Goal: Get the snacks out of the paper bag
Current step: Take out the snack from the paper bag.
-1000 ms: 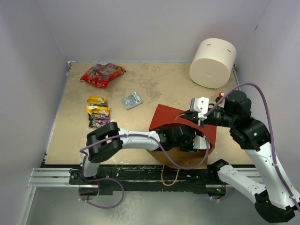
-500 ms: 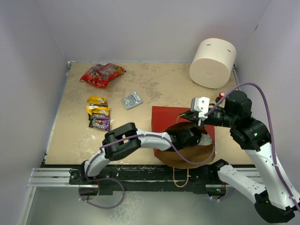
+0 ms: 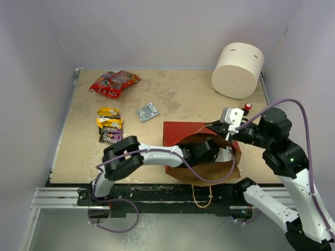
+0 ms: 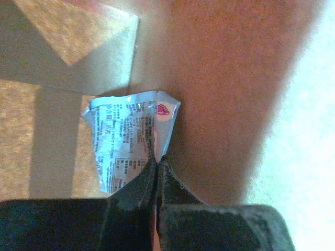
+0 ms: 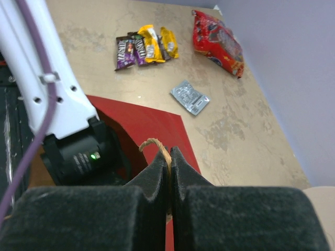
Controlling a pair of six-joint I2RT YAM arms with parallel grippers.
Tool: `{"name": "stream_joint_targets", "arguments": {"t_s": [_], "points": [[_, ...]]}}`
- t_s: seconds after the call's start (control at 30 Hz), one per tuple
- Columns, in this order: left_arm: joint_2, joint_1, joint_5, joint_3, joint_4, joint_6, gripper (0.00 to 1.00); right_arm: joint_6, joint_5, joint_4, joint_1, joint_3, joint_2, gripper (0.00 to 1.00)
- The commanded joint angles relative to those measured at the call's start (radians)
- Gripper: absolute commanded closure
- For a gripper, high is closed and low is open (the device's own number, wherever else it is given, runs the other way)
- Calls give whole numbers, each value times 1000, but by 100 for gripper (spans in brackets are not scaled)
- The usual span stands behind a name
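Inside the paper bag [image 3: 180,133], left tool [image 4: 157,163] clamps a silver packet [image 4: 125,138]; right tool [image 5: 168,157] pinches its string handle [image 5: 151,142].

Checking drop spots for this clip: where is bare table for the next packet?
Bare: the table between the grey foil packet and the white cylinder, and the near-left corner past the purple packet. Crowded: around the paper bag and the yellow wrappers.

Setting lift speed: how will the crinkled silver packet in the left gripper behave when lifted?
Probably light, floppy: the crinkled silver packet looks creased, pinched by one edge in the left gripper. May snag on the red-brown paper bag, though the right gripper holds its string handle.
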Motion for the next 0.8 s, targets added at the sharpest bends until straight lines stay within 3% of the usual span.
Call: {"name": "stream_joint_targets", "arguments": {"t_s": [0.0,0.2,0.53,0.77], "points": [[-213,-32,148,-65,-14,-64,100,117,110,144,0,-6,-17,100],[-397,-71,262,-163,-25,-149,100,173,176,189,0,-7,-2,100],[-592,-85,371,-174,-89,-161,100,191,174,198,0,-15,28,100],[-781,-85,338,-135,-88,-185,100,295,239,201,0,10,62,100]]}}
